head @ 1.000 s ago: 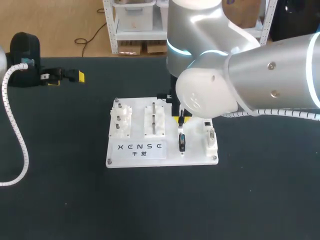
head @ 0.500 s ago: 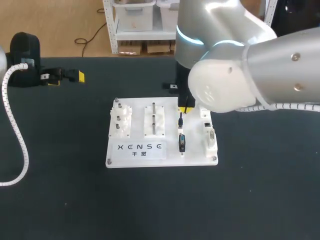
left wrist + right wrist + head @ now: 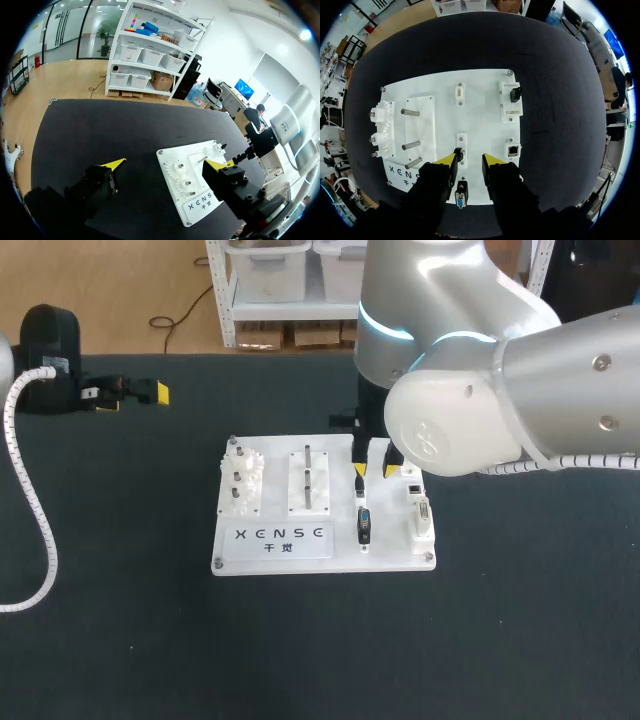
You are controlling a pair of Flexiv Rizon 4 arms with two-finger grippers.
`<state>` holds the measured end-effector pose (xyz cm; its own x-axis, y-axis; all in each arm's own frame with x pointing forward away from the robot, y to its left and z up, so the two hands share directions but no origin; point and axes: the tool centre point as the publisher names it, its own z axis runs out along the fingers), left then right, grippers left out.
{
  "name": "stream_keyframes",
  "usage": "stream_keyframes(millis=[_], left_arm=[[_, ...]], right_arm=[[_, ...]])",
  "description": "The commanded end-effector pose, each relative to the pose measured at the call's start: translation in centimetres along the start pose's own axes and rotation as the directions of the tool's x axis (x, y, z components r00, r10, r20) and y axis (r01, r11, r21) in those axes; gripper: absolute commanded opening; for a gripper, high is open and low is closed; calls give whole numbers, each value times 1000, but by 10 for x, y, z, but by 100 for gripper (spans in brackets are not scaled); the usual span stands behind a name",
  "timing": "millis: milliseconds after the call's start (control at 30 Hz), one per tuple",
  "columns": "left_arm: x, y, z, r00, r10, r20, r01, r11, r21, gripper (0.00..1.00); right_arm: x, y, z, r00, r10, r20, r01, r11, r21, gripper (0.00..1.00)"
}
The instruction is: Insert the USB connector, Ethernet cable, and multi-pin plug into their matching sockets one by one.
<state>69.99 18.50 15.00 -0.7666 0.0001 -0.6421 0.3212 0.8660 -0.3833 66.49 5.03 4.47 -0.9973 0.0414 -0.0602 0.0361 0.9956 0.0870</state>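
Observation:
On the white board (image 3: pixel 320 540) my right gripper (image 3: pixel 375 469) hangs open, fingers pointing down. A small black USB connector (image 3: pixel 361 485) stands upright on the board just below one yellow tip. In the right wrist view the connector (image 3: pixel 461 156) sits on a narrow white socket block (image 3: pixel 462 142), close beside one finger of the gripper (image 3: pixel 470 159), and the other finger stands clear of it. A black multi-pin plug (image 3: pixel 461 192) lies on the board under the gripper, nearer the front edge (image 3: pixel 364 525). My left gripper (image 3: pixel 140 392) stays open far off at the back left.
An Ethernet socket (image 3: pixel 513 149) and a long white socket (image 3: pixel 423 518) sit right of the gripper. A block with a black part (image 3: pixel 513 95) is farther ahead. Metal pegs (image 3: pixel 308 480) and white gears (image 3: pixel 242 480) occupy the board's left half. In the left wrist view the board (image 3: pixel 200 200) lies ahead of that open gripper (image 3: pixel 165 164).
My right gripper was shut on the thin USB connector. Its fingers have since spread apart and the connector stays standing on the board. The left arm has not moved.

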Motion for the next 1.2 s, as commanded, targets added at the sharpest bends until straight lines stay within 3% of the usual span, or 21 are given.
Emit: stream_keyframes(millis=[33,433,1033,1067,1100,1133,1200], left_arm=[[0,0,0,1000,0,0,0,1000,0,100],[0,0,0,1000,0,0,0,1000,0,100],[0,0,0,1000,0,0,0,1000,0,100],[0,0,0,1000,0,0,0,1000,0,100],[0,0,0,1000,0,0,0,1000,0,100],[0,0,0,1000,0,0,0,1000,0,100],[0,0,0,1000,0,0,0,1000,0,100]], right_arm=[[-1,4,0,1000,0,-2,0,1000,2,100],[-3,10,-15,1000,-4,26,5,999,-31,100],[4,8,18,1000,4,-31,-4,1000,20,100],[4,7,19,999,5,-32,-4,1000,21,97],[4,7,19,999,5,-34,-4,1000,21,64],[4,7,20,999,5,-35,-4,1000,22,49],[4,8,21,999,5,-36,-4,1000,22,44]])
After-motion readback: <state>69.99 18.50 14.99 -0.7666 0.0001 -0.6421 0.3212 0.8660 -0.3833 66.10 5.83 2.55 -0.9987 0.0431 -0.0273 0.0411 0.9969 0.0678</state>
